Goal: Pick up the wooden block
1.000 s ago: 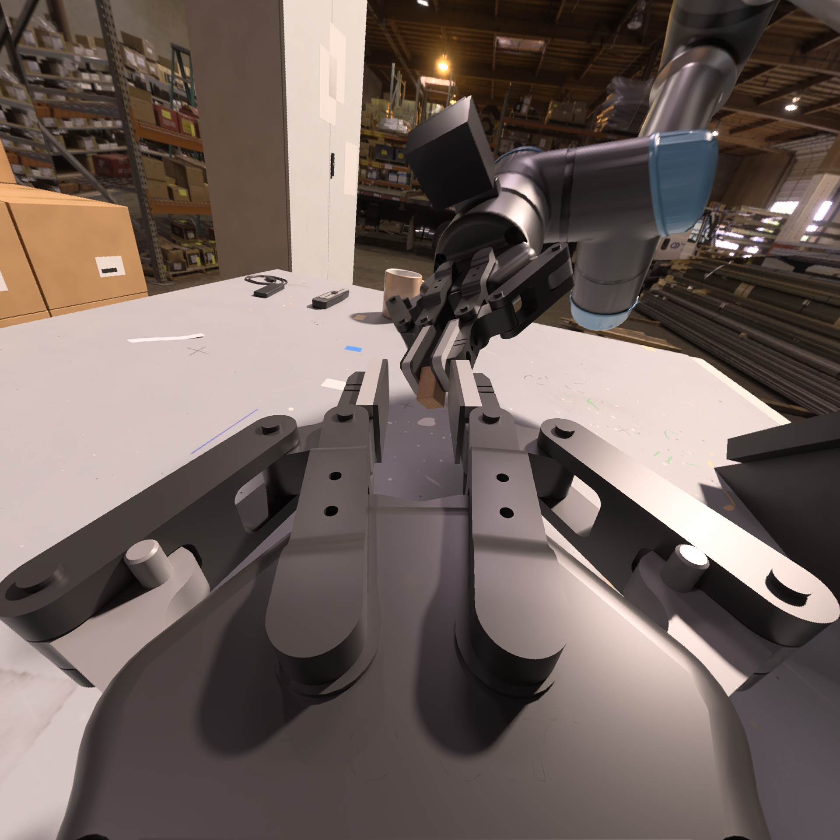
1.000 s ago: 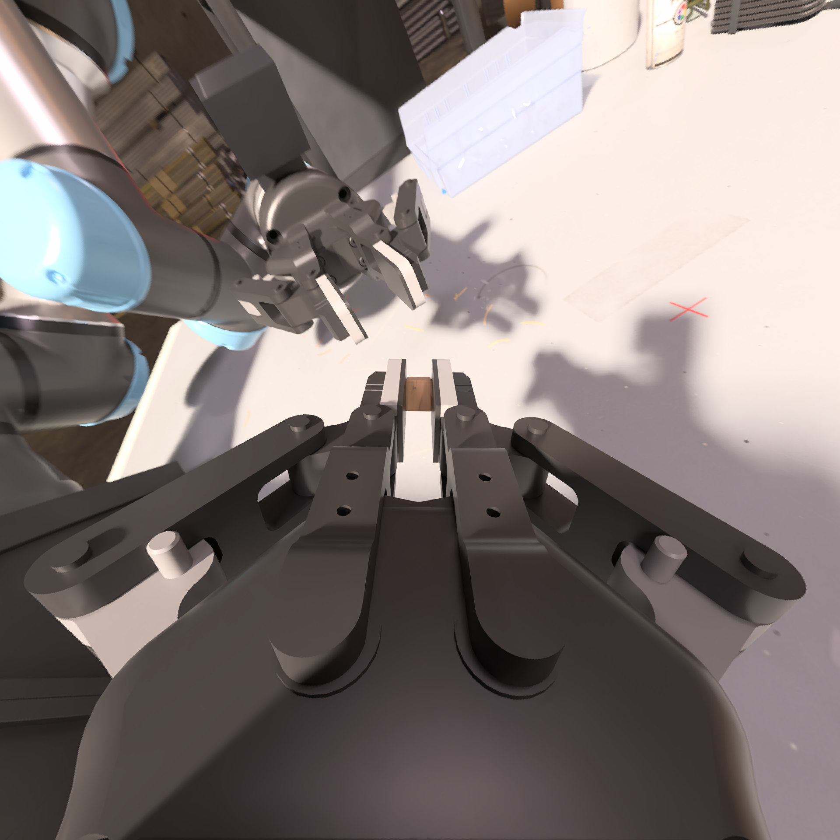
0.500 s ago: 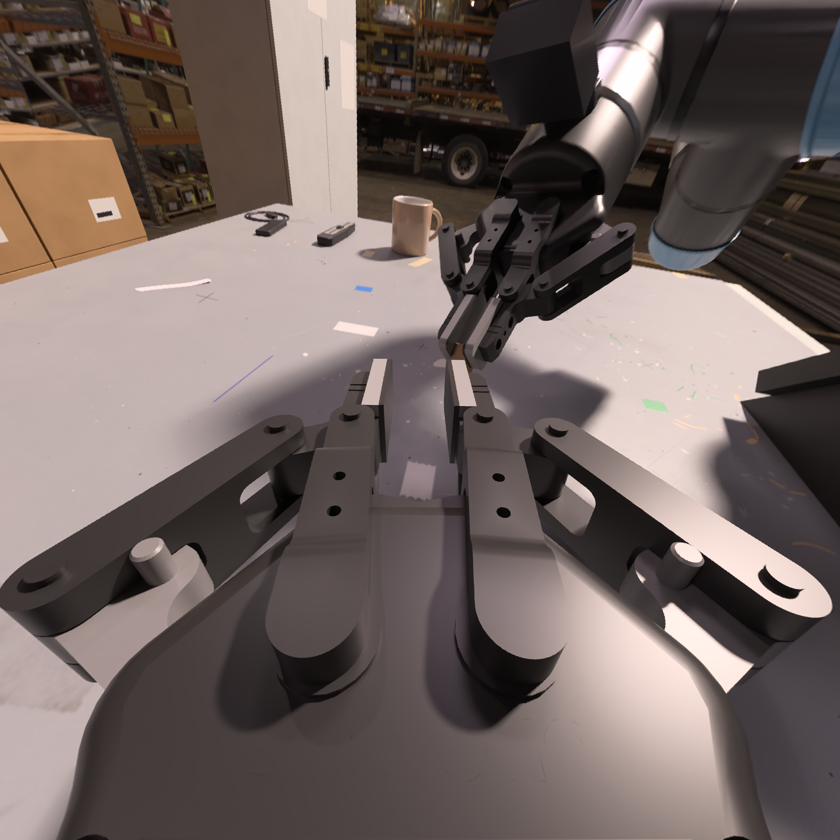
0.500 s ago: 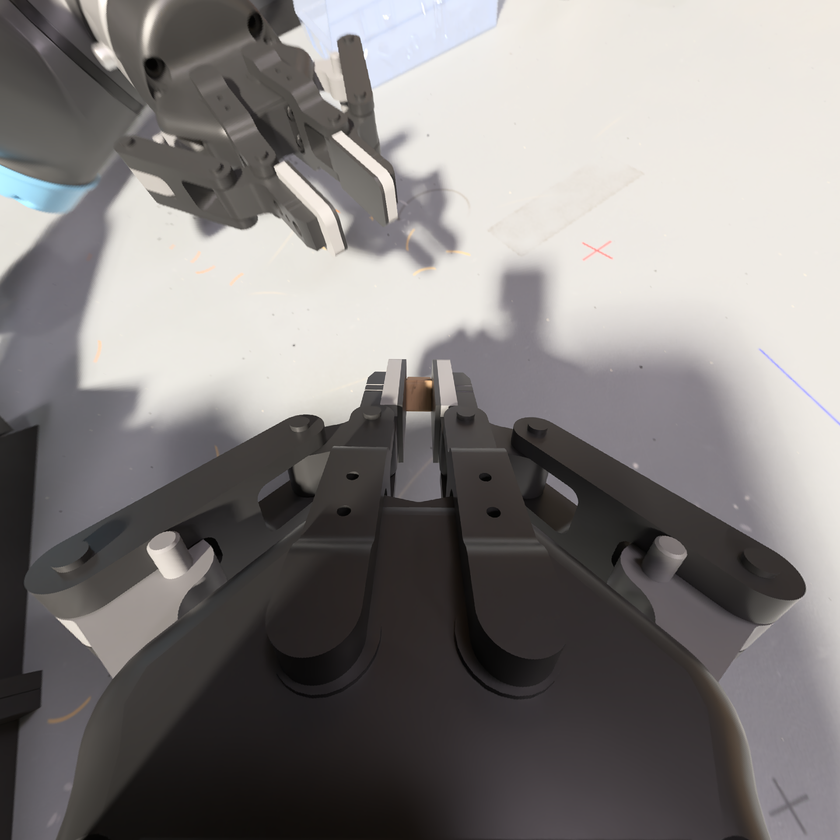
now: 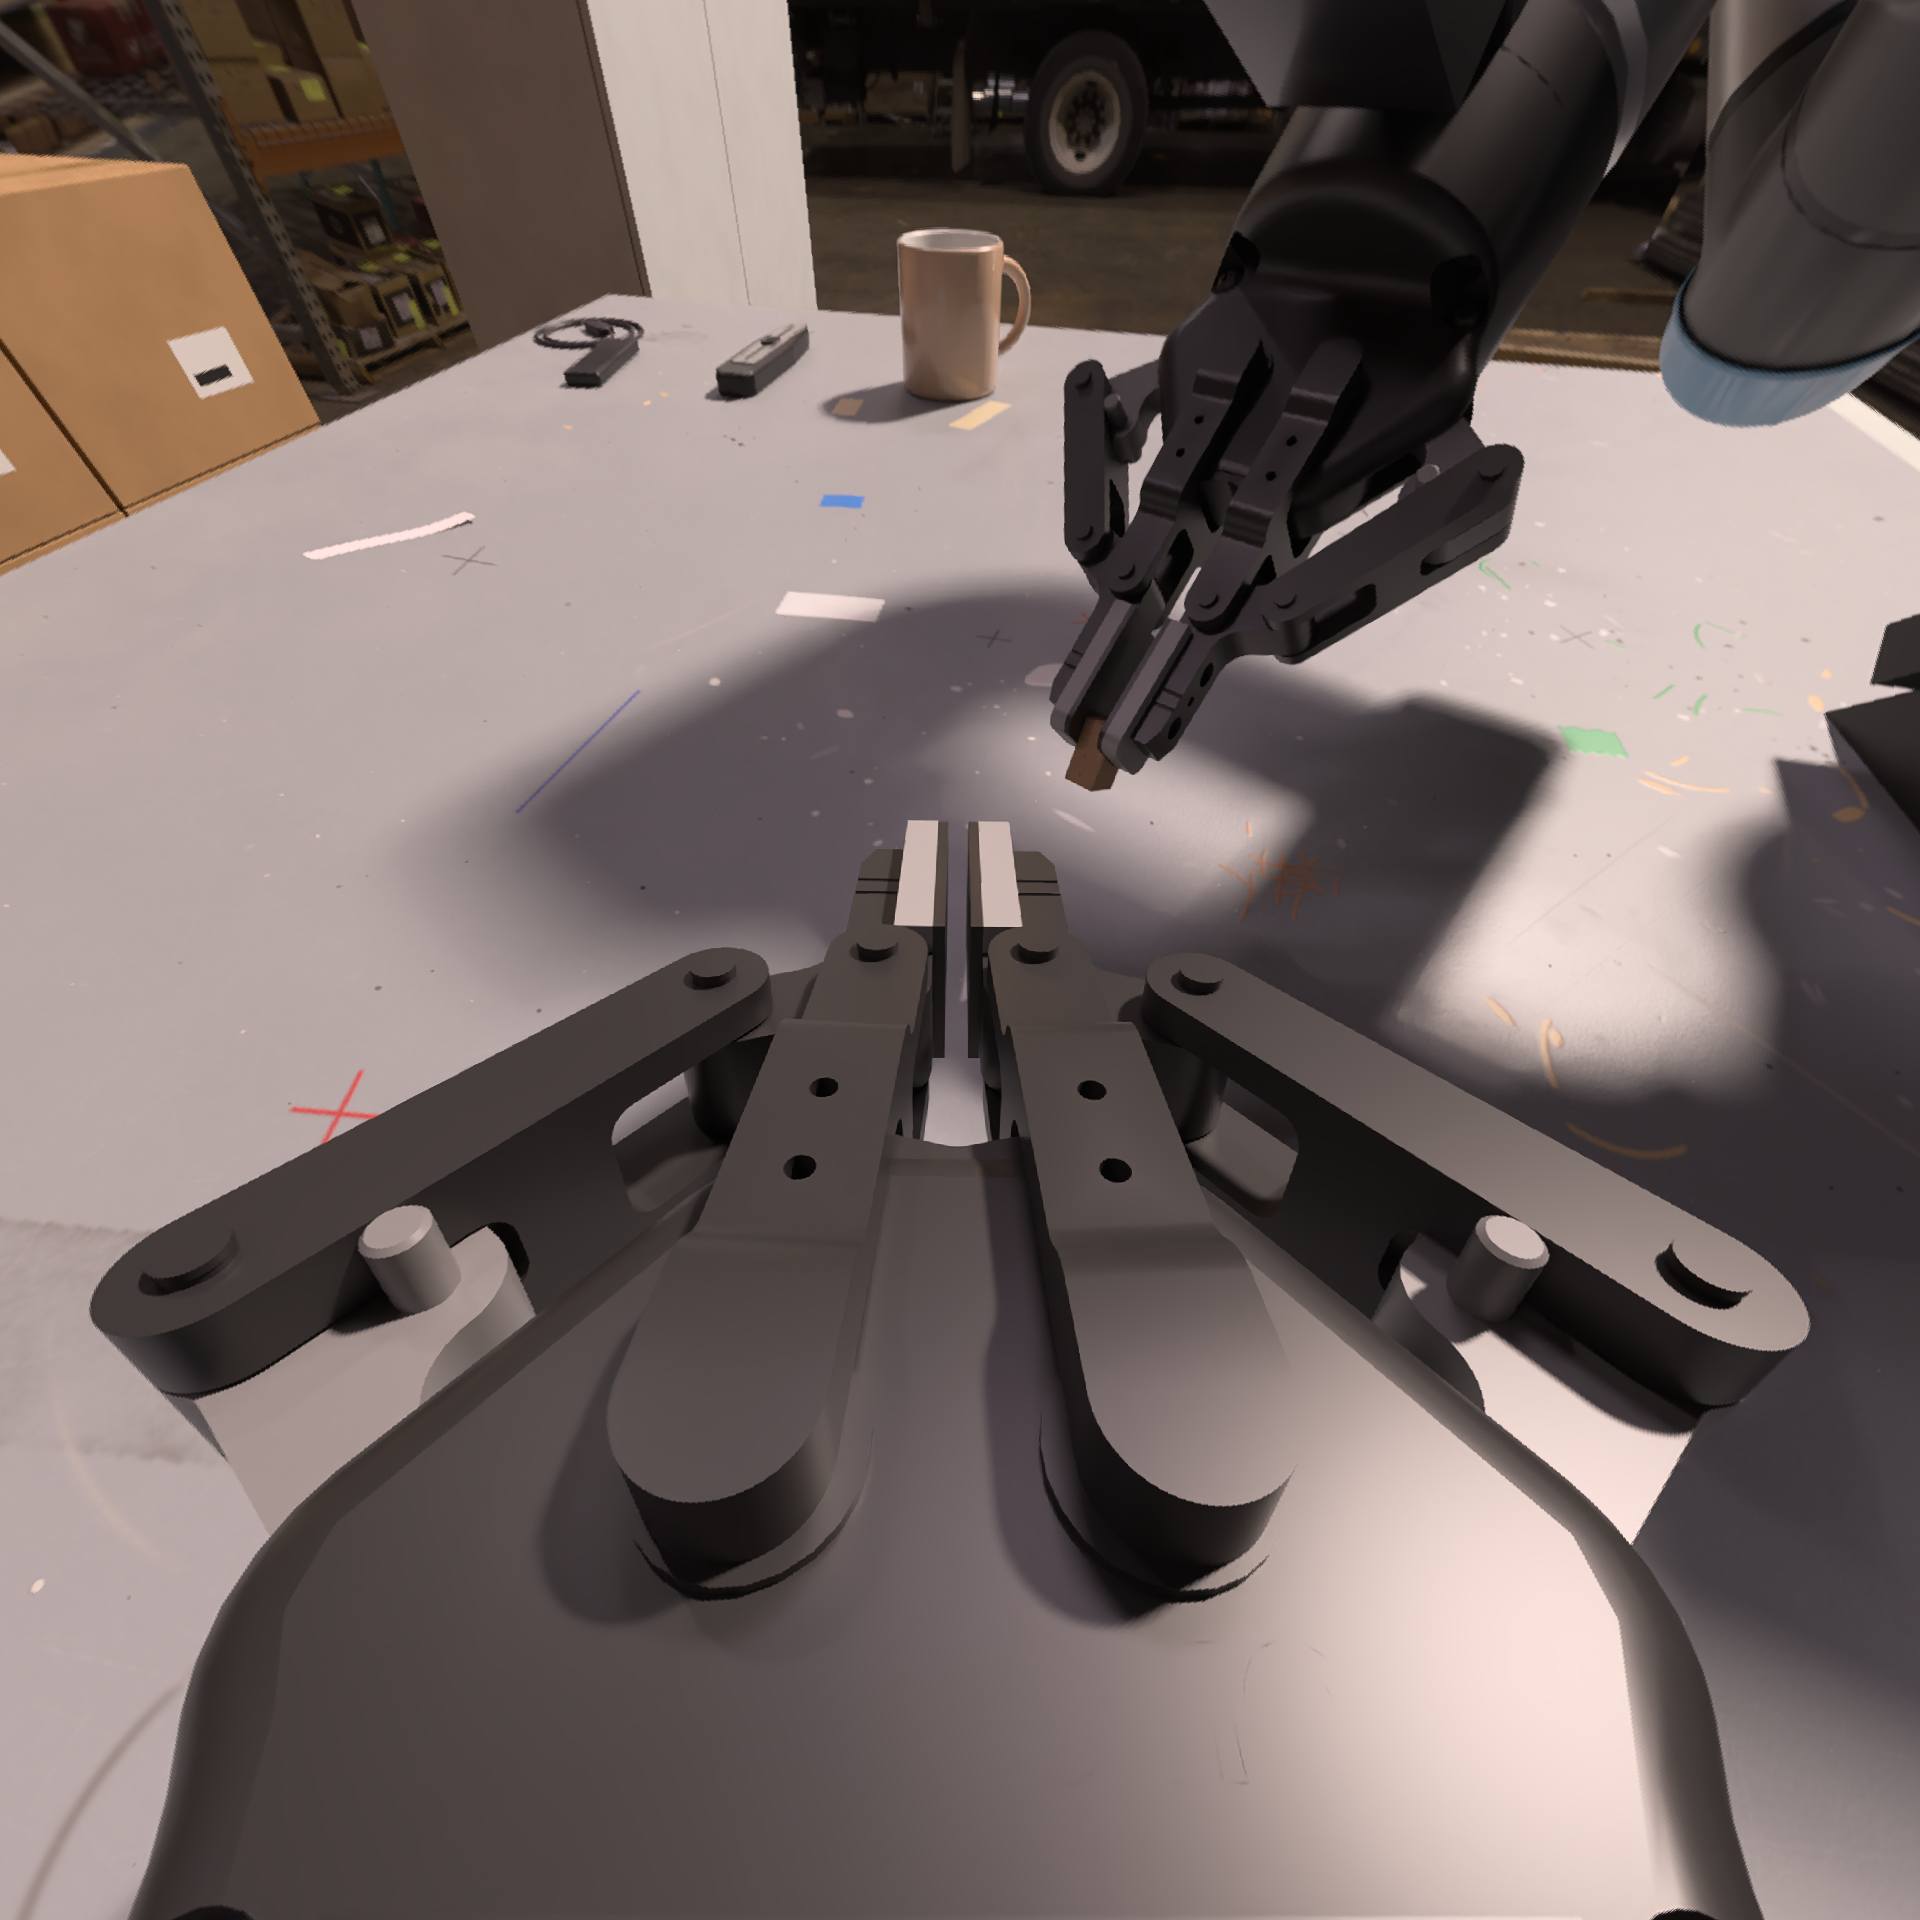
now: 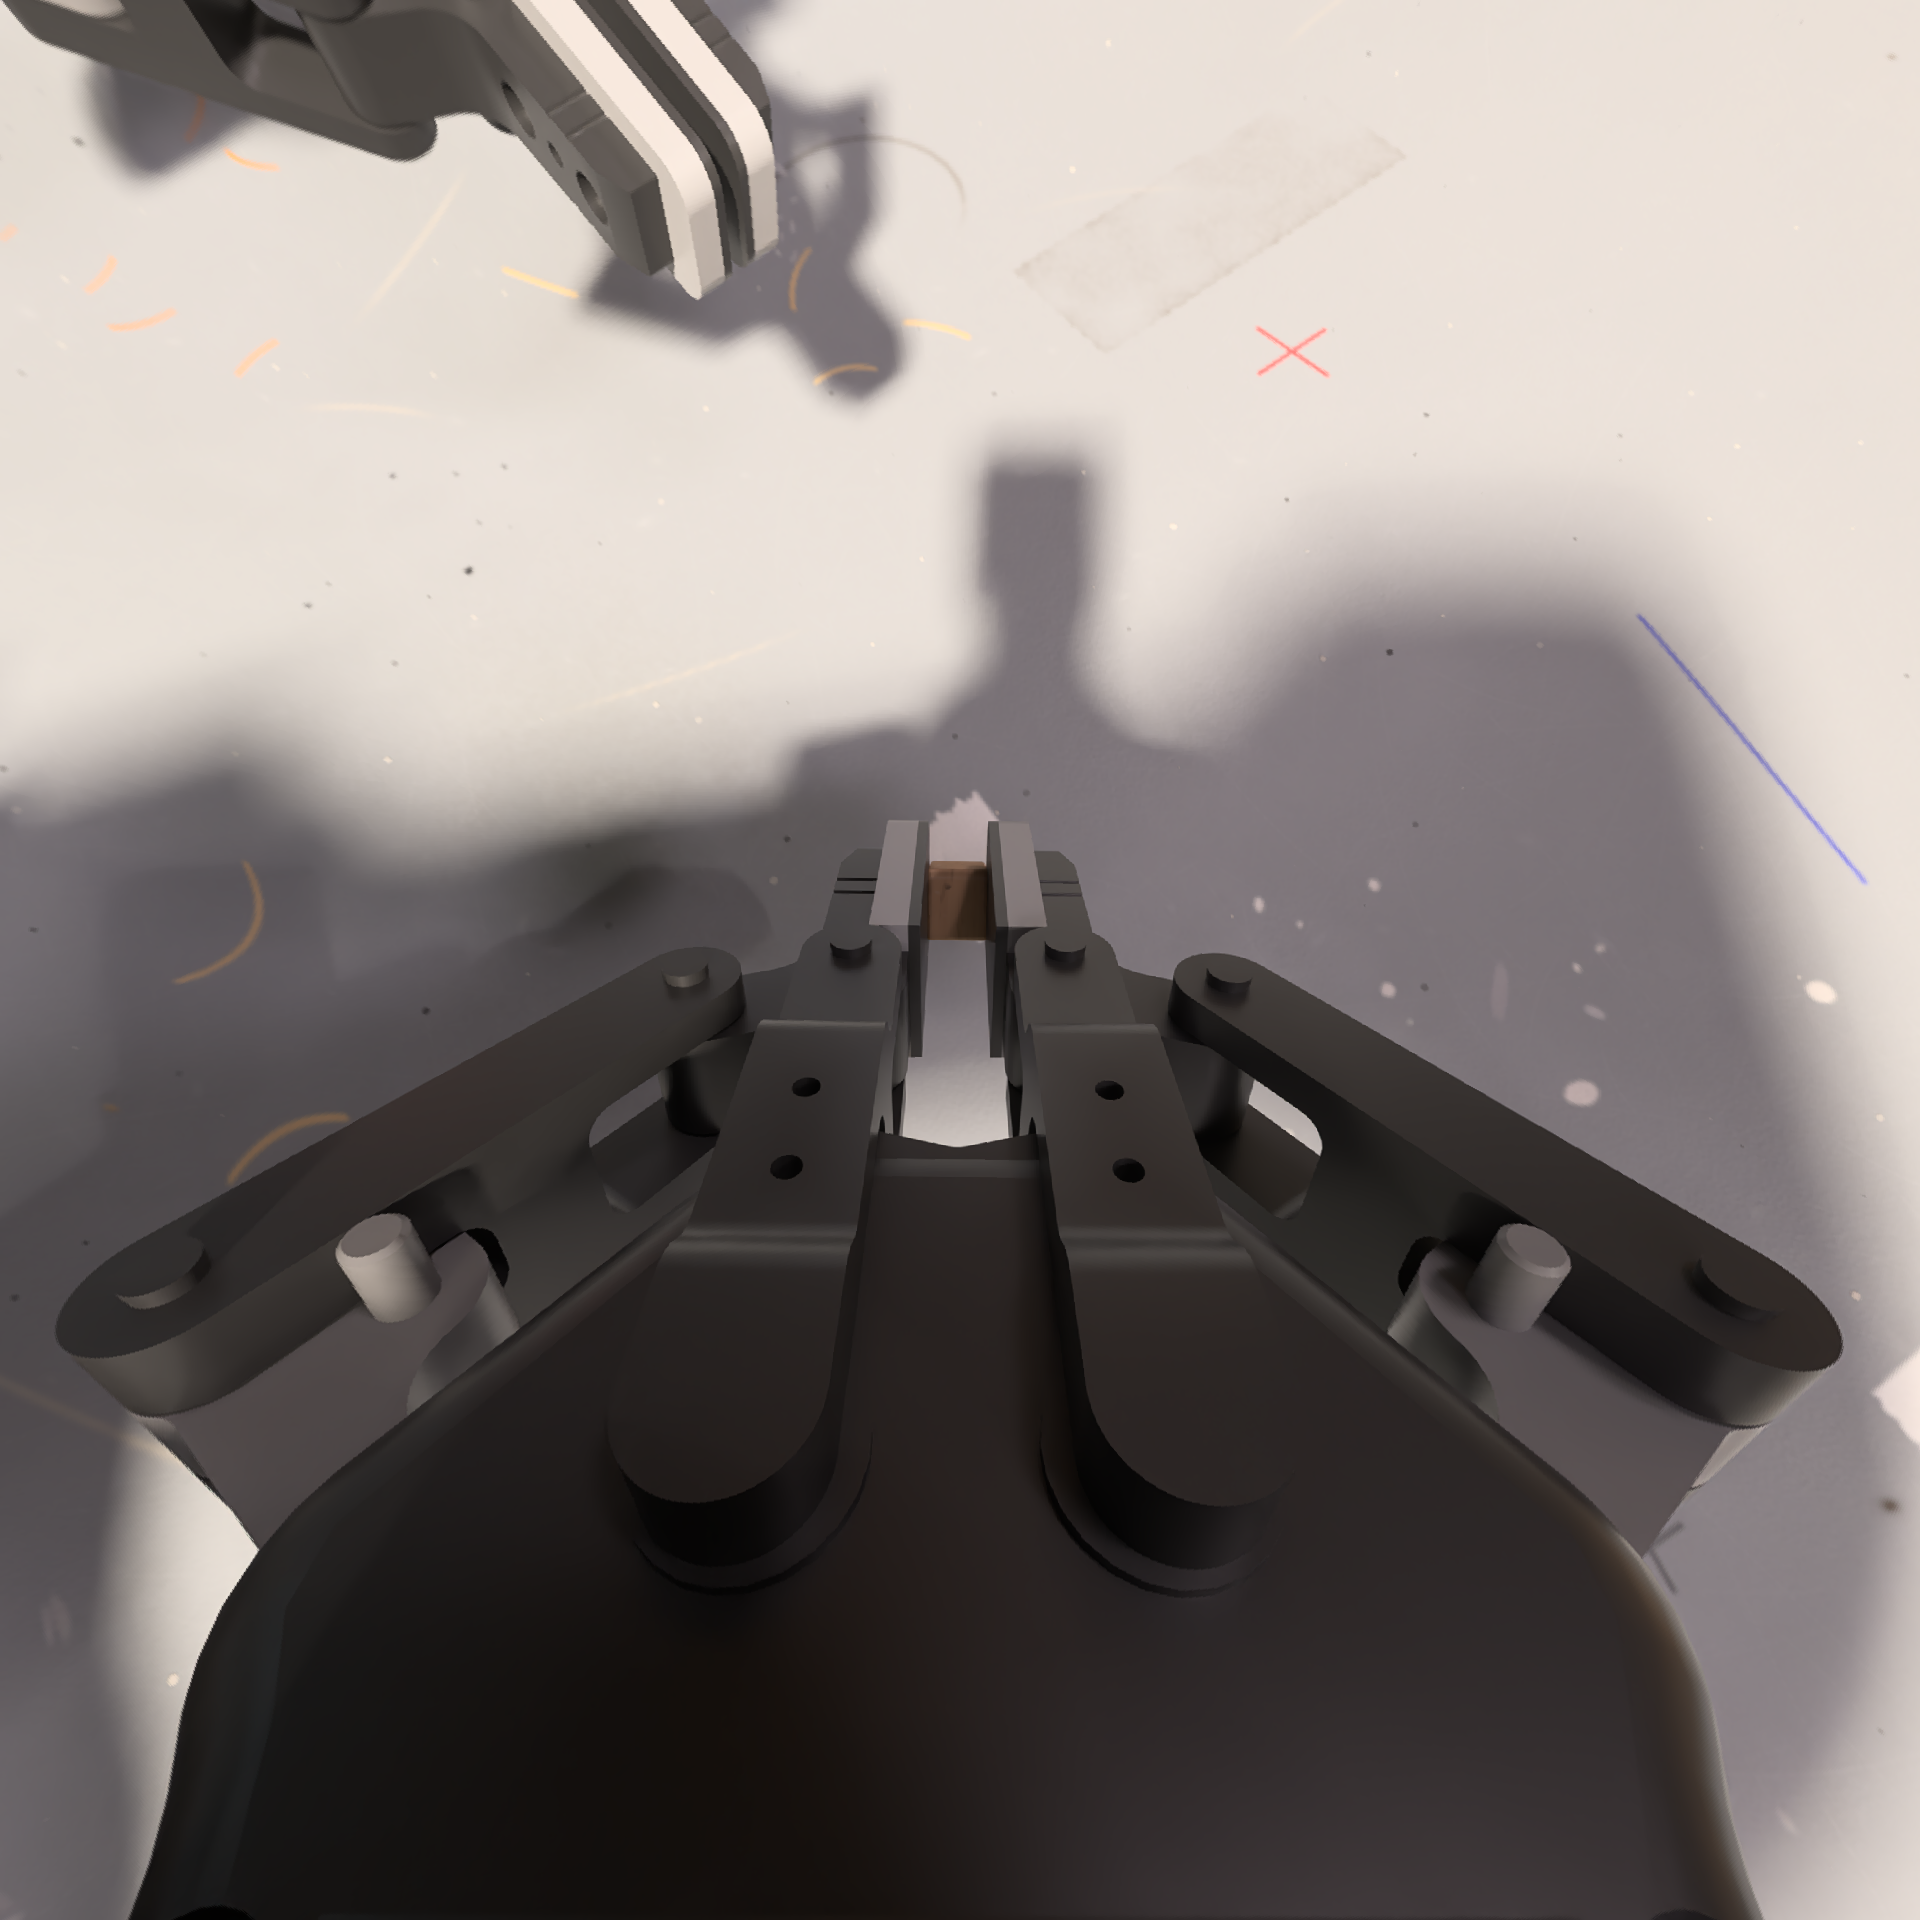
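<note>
I have the wooden block (image 6: 954, 900) pinched at the very tips of my right gripper (image 6: 956, 883), lifted clear over the worktop's (image 5: 312, 831) middle, far from any edge. My left gripper (image 5: 958, 871) is nearly shut, empty. With so shallow a hold (tips only), I judge a jolt could slip the block out.

No words, brand names or numbers can be read. Far off to the left of the left pincer (image 5: 958, 862), a cardboard box (image 5: 104, 312) carries a white label (image 5: 211, 363) with a black patch whose print is too small to make out. The table (image 5: 260, 831) bears drawn marks: a red cross (image 5: 338, 1110) beside the left pincer's left linkage, which is also seen ahead and to the right of the right pincer (image 6: 958, 873), and a faint grey cross (image 5: 470, 561) farther ahead on the left.
</note>
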